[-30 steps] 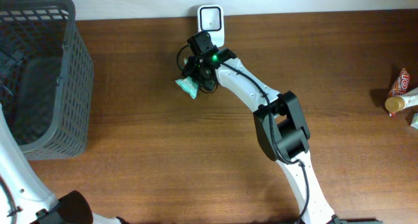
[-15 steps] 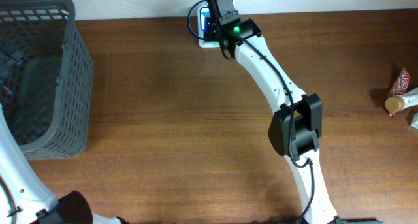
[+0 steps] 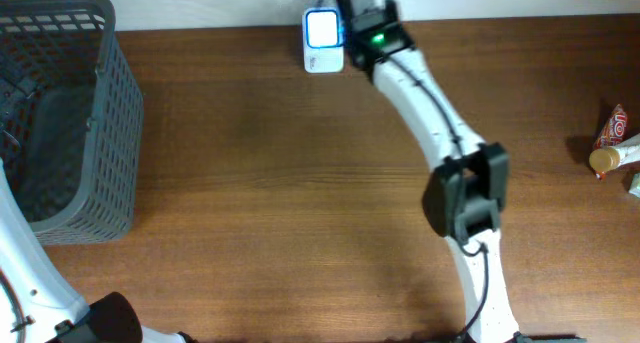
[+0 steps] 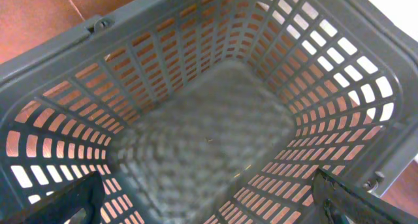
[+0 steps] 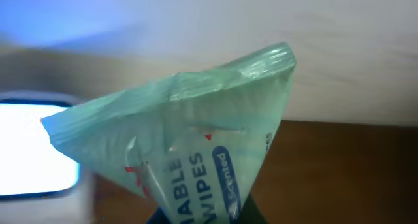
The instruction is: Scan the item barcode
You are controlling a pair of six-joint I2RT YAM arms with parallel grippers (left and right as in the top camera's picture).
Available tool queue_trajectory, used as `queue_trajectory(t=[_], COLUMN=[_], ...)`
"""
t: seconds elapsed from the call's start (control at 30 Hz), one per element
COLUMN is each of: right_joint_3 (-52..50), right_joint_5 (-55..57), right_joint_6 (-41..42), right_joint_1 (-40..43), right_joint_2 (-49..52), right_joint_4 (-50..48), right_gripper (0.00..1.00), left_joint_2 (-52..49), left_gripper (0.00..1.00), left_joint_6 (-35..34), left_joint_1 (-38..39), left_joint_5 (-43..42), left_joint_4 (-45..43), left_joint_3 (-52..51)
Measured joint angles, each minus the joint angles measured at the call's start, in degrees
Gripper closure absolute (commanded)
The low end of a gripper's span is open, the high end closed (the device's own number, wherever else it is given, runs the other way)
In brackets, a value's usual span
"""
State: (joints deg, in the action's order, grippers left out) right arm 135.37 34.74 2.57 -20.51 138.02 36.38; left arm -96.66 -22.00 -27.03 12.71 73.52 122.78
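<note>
One step in hand: right claw [image 5: 202,219], clenched on wipes [image 5: 189,139], hangs beside scanner [image 3: 323,29]; next, wipes go to the table's right side. Left claw [image 4: 209,198] gapes.

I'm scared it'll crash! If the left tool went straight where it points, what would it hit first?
Probably the floor of the gray basket; the open left tool looks straight into it, though depth is unclear.

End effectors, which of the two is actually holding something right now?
The right end effector, shut on the green wipes pack beside the lit scanner. The left end effector hangs open over the grey basket, gripping nothing.
</note>
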Motion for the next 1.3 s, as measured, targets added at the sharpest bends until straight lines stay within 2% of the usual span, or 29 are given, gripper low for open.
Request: queue_trajectory(t=[0.17, 0.23, 0.33, 0.43, 0.5, 0.57, 0.6, 0.67, 0.7, 0.8, 0.9, 1.0, 1.13, 1.3], right_joint_3=[0.22, 0.0, -0.37, -2.8, -6.75, -9.62, -9.79, -9.81, -9.81, -9.84, -10.14, -10.34, -10.01, -14.97], right_joint_5=[2.38, 1.16, -3.72, -9.77, -12.44, -14.03, -14.51, -15.78, -16.17, -17.94, -22.12, -26.56, -29.75, -32.57], right_joint_6=[4.55, 8.57, 12.39, 13.75, 14.05, 14.73, 15.23, 15.5, 15.58, 15.67, 15.67, 15.72, 15.72, 15.69], right_joint_1=[19.91, 30.12, 42.03, 50.84, 55.67, 59.45, 60.19, 61.68, 62.07, 62.58, 62.16, 61.42, 57.99, 43.41], right_joint_2=[-10.69, -10.73, -9.46, -9.16, -9.11, -8.81, -8.79, -8.79, -8.81, -9.51, -14.64, -27.52, -49.44, -62.79], right_joint_4=[24.26, 32.79, 38.36, 39.26, 38.77, 38.51, 38.6, 38.99, 39.15, 40.35, 40.81, 44.83, 51.52, 59.12], right_gripper=[0.96, 0.87, 0.87, 0.85, 0.73, 0.53, 0.41, 0.09, 0.01, 0.01, 0.01, 0.01, 0.02, 0.01], left_joint_2=[0.0, 0.0, 0.0, 0.0, 0.0, 0.0, 0.0, 0.0, 0.0, 0.0, 0.0, 0.0, 0.0, 0.0], left_gripper=[0.01, 0.01, 0.01, 0.01, 0.01, 0.01, 0.01, 0.01, 0.01, 0.01, 0.01, 0.01, 0.01, 0.01], left_joint_6=[0.0, 0.0, 0.0, 0.0, 0.0, 0.0, 0.0, 0.0, 0.0, 0.0, 0.0, 0.0, 0.0, 0.0], left_joint_1=[0.0, 0.0, 0.0, 0.0, 0.0, 0.0, 0.0, 0.0, 0.0, 0.0, 0.0, 0.0, 0.0, 0.0], left_joint_5=[0.0, 0.0, 0.02, 0.0, 0.0, 0.0, 0.0, 0.0, 0.0, 0.02, 0.02, 0.02, 0.0, 0.0], left_joint_4=[-0.07, -0.02, 0.0, -0.02, -0.02, -0.02, -0.02, -0.02, -0.02, -0.02, -0.02, 0.0, -0.04, 0.04], left_joint_3=[0.0, 0.0, 0.0, 0.0, 0.0, 0.0, 0.0, 0.0, 0.0, 0.0, 0.0, 0.0, 0.0, 0.0])
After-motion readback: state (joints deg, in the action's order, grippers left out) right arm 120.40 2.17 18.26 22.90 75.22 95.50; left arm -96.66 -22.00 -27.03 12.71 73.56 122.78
